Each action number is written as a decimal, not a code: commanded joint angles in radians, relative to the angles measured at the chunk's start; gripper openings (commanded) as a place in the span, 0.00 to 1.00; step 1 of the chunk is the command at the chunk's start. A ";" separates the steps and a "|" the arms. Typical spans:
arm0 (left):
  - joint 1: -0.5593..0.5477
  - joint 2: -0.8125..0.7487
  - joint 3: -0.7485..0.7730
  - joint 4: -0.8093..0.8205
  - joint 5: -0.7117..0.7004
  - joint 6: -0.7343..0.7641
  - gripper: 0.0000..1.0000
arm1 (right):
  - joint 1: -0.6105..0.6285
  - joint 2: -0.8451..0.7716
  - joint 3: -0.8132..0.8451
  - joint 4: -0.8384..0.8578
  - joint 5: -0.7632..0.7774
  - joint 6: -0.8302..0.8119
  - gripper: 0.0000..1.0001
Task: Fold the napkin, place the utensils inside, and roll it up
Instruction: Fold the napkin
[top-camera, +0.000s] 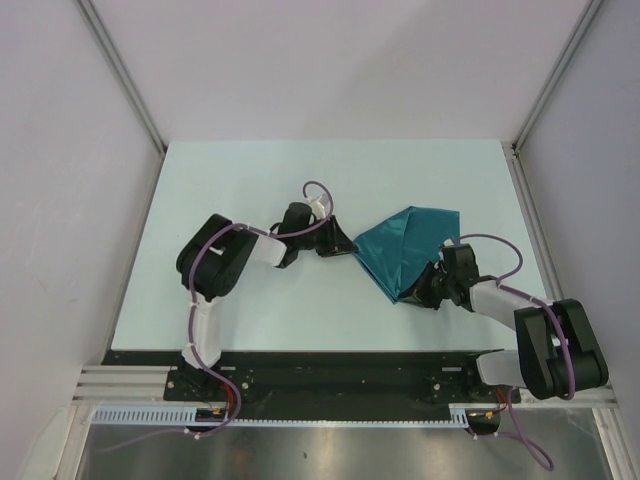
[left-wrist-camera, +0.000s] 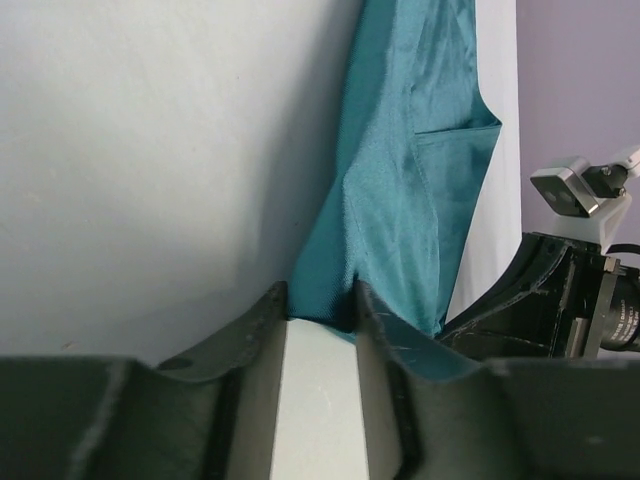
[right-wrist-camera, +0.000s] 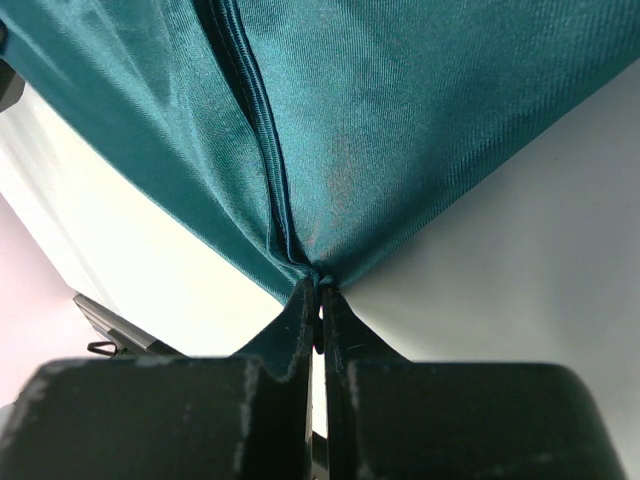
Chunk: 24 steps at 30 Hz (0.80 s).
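Teal shiny fabric napkin (top-camera: 410, 245) partly folded; right tool (right-wrist-camera: 320, 290) pinches one corner, left tool (left-wrist-camera: 320, 300) loosely straddles another; utensils unseen, rolling remains.

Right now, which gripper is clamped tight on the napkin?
The right gripper: its jaws meet on a tip of the napkin. The left gripper has its jaws apart, with cloth between them.
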 joint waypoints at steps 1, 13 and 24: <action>-0.006 0.004 0.032 0.012 0.011 0.011 0.31 | 0.004 0.013 -0.005 -0.091 0.080 -0.030 0.00; -0.006 0.010 0.063 0.022 0.031 -0.016 0.10 | 0.007 -0.161 0.109 -0.322 0.224 -0.122 0.41; -0.005 0.009 0.069 0.011 0.043 -0.055 0.00 | 0.175 -0.215 0.302 -0.286 0.466 -0.265 0.56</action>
